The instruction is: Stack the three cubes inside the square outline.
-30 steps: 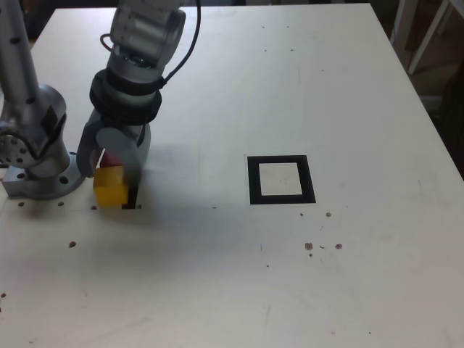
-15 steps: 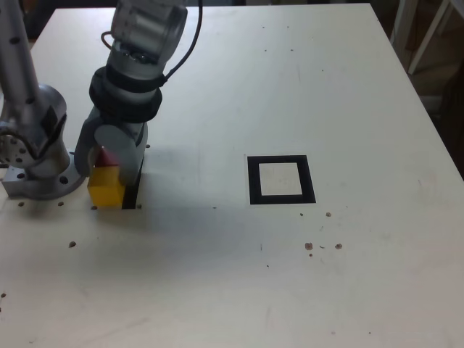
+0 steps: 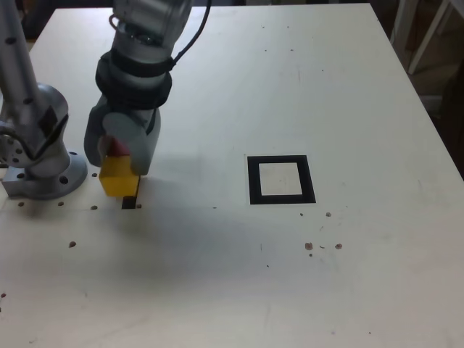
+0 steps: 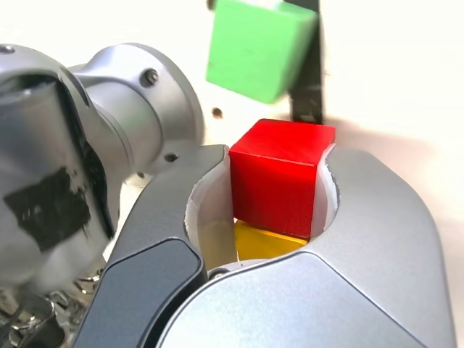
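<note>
My gripper hangs at the exterior view's left, shut around a red cube with a yellow cube beside it, on the exterior camera's side. In the wrist view the red cube fills the gap between the two jaws of my gripper, and the yellow cube shows just behind it. A green cube lies on the table beyond the fingertips, beside a thin black slot; the arm hides it in the exterior view. The black square outline lies well to the exterior view's right of the gripper, with nothing inside.
The arm's grey base stands at the exterior view's left edge, close to the gripper. A short piece of the black slot shows under the yellow cube. Small dark specks dot the white table.
The gripper has risen and shifted slightly toward the exterior view's right, carrying the yellow and red cubes with it. More of the black slot now shows below them.
</note>
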Tool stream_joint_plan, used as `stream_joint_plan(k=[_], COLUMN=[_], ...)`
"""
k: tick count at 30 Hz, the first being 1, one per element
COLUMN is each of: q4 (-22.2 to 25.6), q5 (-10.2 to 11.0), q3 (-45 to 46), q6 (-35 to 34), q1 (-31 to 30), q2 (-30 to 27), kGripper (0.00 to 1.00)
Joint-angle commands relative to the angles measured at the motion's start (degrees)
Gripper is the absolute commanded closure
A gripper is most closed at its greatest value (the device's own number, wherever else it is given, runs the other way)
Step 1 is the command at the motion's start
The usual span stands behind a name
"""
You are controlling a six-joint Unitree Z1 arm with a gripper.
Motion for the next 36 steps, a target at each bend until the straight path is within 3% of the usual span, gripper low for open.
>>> stream_joint_plan(k=[1, 11, 36], q4=[1.1, 7.2, 16.2], q5=[0.0, 0.5, 3.1], q3=[-2.0, -16.3, -48.1], q6=[-0.5, -1.2, -0.8], q1=[-0.9, -2.3, -2.8], q2=[0.4, 6.1, 26.8], kGripper=[0.65, 0.65, 0.67])
